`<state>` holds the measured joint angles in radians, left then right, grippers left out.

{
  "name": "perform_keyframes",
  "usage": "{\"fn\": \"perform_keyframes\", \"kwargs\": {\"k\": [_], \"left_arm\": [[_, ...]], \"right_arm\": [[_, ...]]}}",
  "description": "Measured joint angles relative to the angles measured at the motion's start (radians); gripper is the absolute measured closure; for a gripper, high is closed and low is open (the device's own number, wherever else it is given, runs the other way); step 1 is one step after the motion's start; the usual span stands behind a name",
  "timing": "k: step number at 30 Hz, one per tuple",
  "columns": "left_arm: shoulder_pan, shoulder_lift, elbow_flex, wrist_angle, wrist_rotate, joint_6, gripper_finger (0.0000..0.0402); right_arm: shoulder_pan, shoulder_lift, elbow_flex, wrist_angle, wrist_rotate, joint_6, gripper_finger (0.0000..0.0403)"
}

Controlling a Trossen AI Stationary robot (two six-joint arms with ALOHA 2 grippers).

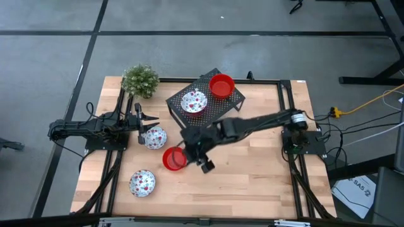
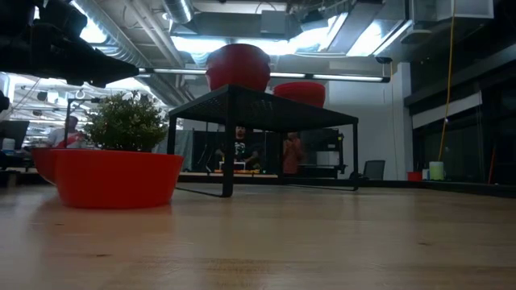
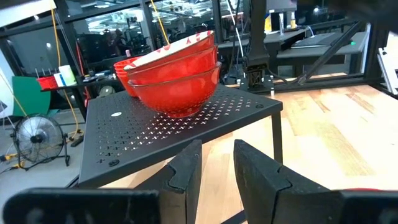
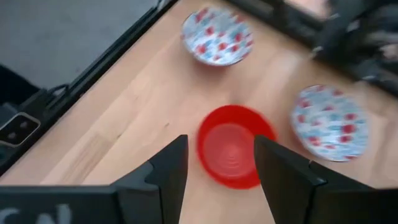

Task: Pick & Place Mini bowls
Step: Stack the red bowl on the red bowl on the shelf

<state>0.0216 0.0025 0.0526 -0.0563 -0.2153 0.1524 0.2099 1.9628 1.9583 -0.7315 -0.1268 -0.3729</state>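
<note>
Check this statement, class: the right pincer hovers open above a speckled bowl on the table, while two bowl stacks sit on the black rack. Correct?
One slip: the bowl under the open right pincer is plain red, not speckled, as the right wrist view shows. The two stacks on the black rack are right.

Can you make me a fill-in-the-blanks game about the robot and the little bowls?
1. The right pincer hovers over a plain ____ bowl on the table.
2. The black rack holds a red bowl and a ____ bowl.
3. The green plant stands at the table's far ____ corner.

Missing words: red; speckled; left.
</note>
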Motion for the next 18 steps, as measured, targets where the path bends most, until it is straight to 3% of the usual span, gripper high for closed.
{"fn": "perform_keyframes", "kwargs": {"k": [18], "left_arm": [[0.000,0.000,0.000,0.000,0.000,0.000,0.0313]], "right_arm": [[0.087,0.275,-0.001,0.082,0.005,-0.067,0.0221]]}}
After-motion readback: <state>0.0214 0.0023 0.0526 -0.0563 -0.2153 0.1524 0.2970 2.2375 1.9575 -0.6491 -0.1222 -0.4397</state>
